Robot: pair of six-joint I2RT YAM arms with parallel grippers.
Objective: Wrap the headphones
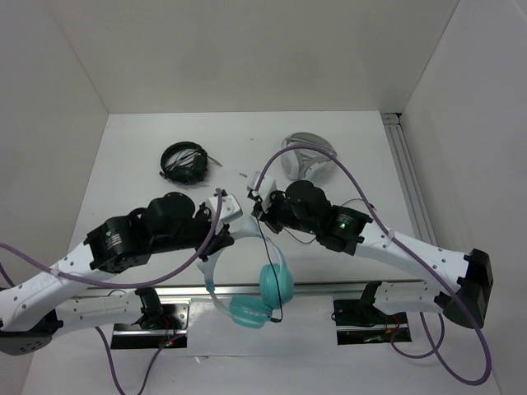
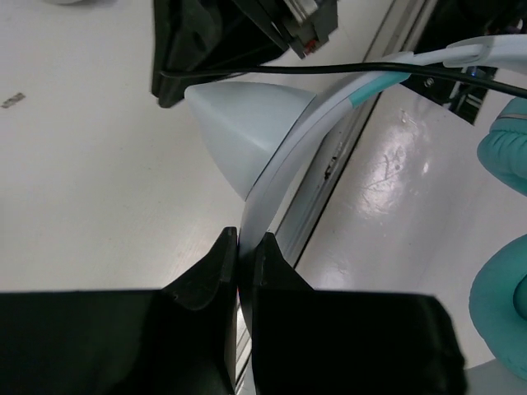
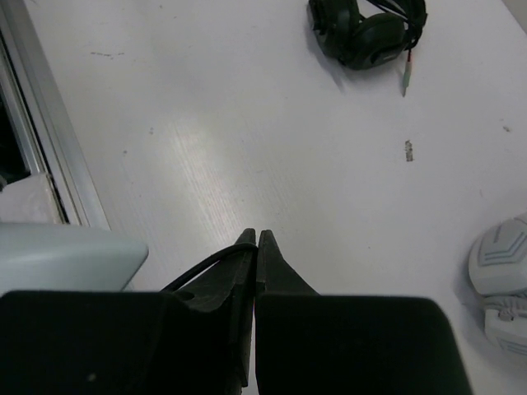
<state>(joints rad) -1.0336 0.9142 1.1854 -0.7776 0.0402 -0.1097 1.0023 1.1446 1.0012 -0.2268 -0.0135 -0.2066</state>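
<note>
The headphones (image 1: 262, 288) have teal ear cups and a pale headband with cat-ear points. They hang at the table's near edge, held up between the two arms. My left gripper (image 2: 245, 243) is shut on the pale headband (image 2: 284, 160), just below a cat-ear point (image 2: 239, 123); the teal cups (image 2: 504, 288) show at the right. My right gripper (image 3: 256, 240) is shut on the thin black cable (image 3: 202, 267), which runs off to the left from its tips. In the top view the left gripper (image 1: 224, 220) and the right gripper (image 1: 262, 206) are close together above the headband.
All-black headphones (image 1: 184, 163) lie at the back left, also in the right wrist view (image 3: 366, 31). Grey-and-white headphones (image 1: 306, 156) lie at the back right. A metal rail (image 1: 329, 288) runs along the near edge, another (image 1: 405, 181) along the right side.
</note>
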